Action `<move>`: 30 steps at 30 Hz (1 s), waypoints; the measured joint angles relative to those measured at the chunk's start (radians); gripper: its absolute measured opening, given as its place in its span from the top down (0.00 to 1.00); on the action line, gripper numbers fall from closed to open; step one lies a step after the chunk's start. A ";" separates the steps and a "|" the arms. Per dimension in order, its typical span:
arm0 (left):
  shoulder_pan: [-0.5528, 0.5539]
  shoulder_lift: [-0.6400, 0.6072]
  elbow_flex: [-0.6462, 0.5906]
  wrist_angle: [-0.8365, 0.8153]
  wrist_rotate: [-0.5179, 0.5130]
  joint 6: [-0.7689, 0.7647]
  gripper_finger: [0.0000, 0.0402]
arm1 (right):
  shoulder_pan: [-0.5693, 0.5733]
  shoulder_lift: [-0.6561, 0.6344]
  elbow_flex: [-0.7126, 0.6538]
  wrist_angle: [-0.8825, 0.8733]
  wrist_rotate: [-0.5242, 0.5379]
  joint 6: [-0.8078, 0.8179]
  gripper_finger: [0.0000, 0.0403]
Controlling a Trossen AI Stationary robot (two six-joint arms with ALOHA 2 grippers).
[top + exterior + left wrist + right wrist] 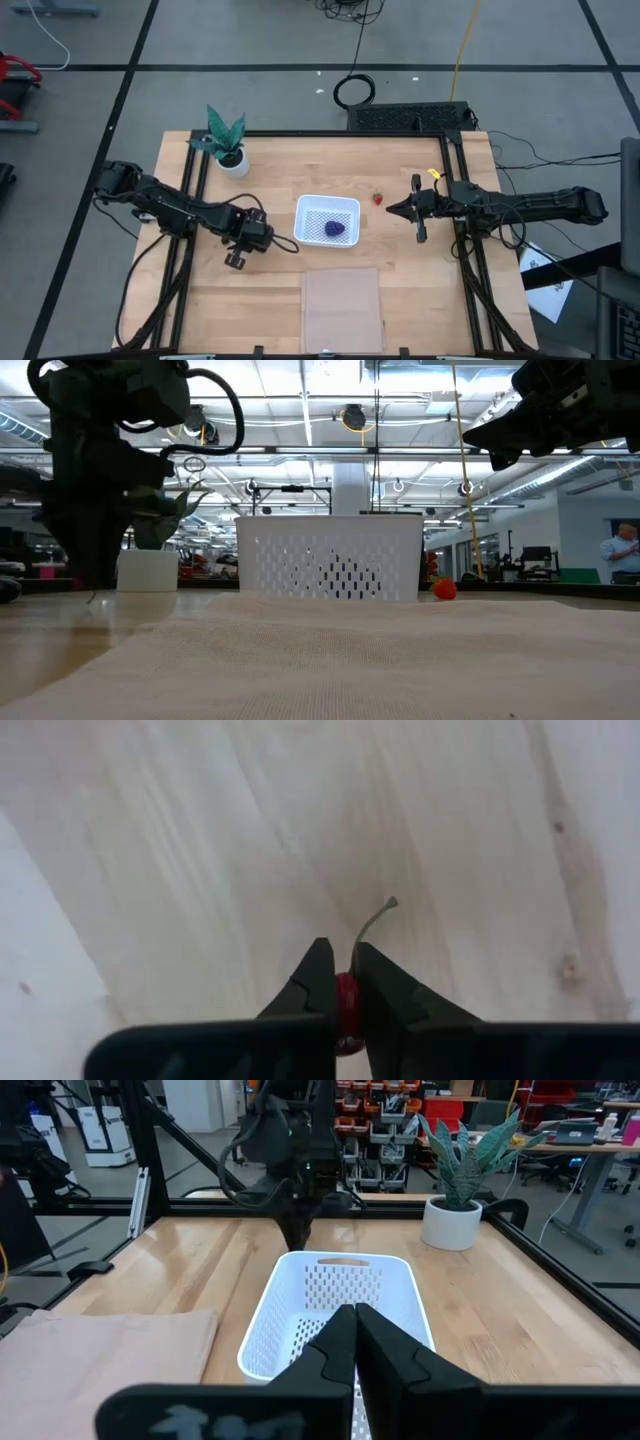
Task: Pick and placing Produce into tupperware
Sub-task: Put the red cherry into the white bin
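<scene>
The white perforated tupperware (pixel 327 220) stands mid-table with a purple lumpy fruit (pixel 334 229) inside it. A small red fruit (pixel 378 199) lies on the wood just right of it and also shows in the low view (pixel 445 589). Left of the container, my left gripper (pixel 238 258) points down, shut on a tiny red fruit (pixel 346 1000) with a thin pale stem (pixel 372 925). My right gripper (pixel 417 210) hovers level to the right of the container, shut (pixel 353 1312) and holding nothing. My left gripper pinches the red fruit's round body (pixel 346 992) between its two fingers, which come from above and point down. The stem sticks out past the fingertips (pixel 318 970) over the wood. Whether the fruit still touches the table, I cannot tell.
A green potted plant (pixel 228 143) in a white pot stands at the far left. A flat pale sheet (pixel 342 308) lies near the table's front edge. Black frame rails (pixel 190 190) run along both sides. Bare wood lies between the left gripper and the container.
</scene>
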 joint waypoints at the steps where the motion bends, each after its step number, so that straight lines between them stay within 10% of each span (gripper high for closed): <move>1: 0.000 0.000 0.009 -0.003 -0.003 0.004 0.99 | 0.000 0.000 0.000 0.000 0.000 0.000 1.00; 30: 0.170 -0.002 0.410 -0.291 -0.059 0.137 0.98 | 0.000 0.000 0.000 0.000 0.000 0.000 1.00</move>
